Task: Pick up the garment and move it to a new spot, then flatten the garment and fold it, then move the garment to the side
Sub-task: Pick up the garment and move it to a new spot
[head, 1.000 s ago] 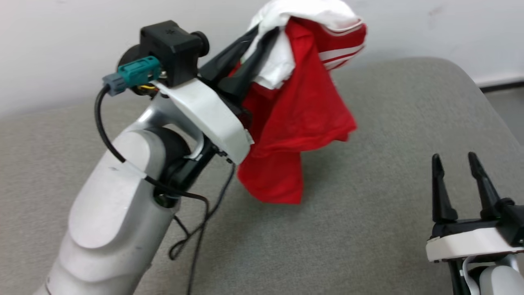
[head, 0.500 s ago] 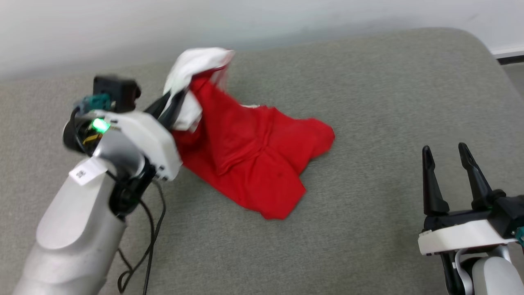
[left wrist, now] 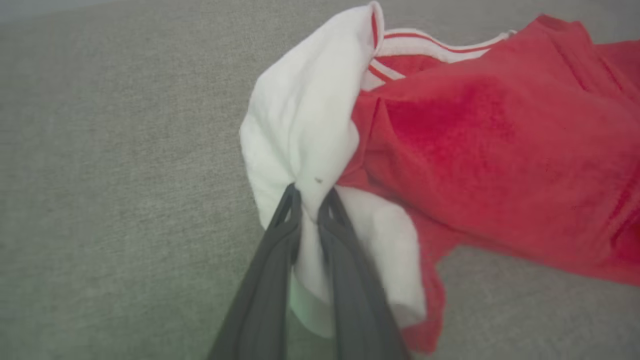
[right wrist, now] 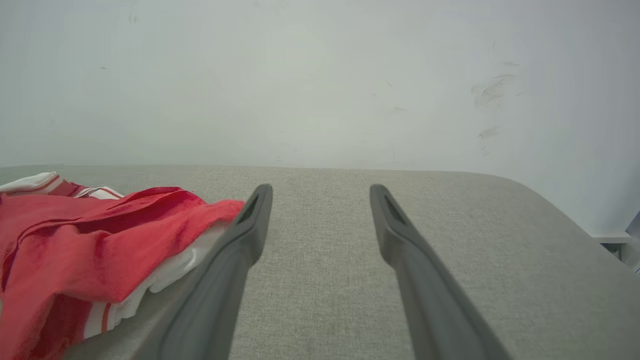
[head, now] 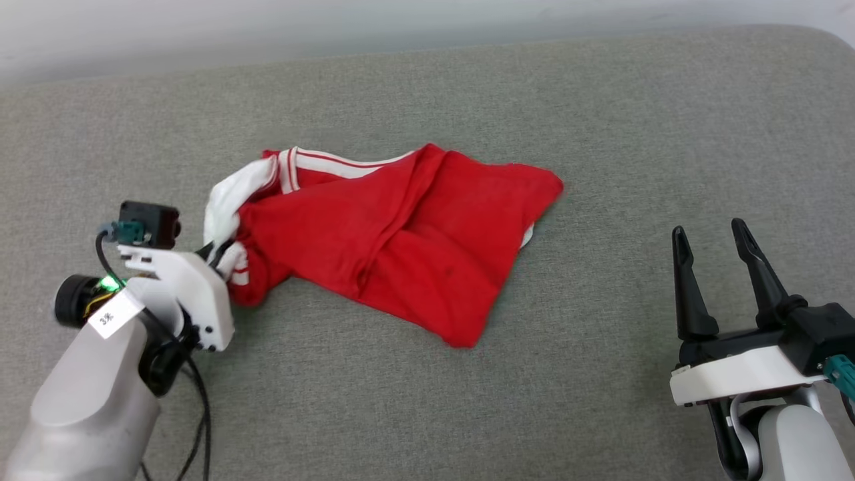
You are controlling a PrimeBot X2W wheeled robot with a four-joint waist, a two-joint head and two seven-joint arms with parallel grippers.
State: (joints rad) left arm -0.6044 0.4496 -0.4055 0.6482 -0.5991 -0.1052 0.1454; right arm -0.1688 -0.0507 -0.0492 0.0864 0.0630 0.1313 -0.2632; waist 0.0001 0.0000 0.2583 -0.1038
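Fingers of my left gripper [left wrist: 306, 197] pinch the white sleeve at the nine o'clock end of the garment [head: 401, 247], which lies rumpled on the grey pad [head: 601, 414]. At four o'clock my right gripper [head: 708, 227] hovers, fingers spread and empty. I judge the relocation nearly done; flattening, folding and setting aside are left.

This looks like a plain robot test room or lab; a worktop [head: 601, 100] covered in grey fabric, rounded at its corner, stands against a plain white wall [right wrist: 320, 75]. The wall bears a few dark scuff marks [right wrist: 492, 90]; a pale robot arm [head: 87, 401] with a loose black cable [head: 202, 407] hangs over the fabric.
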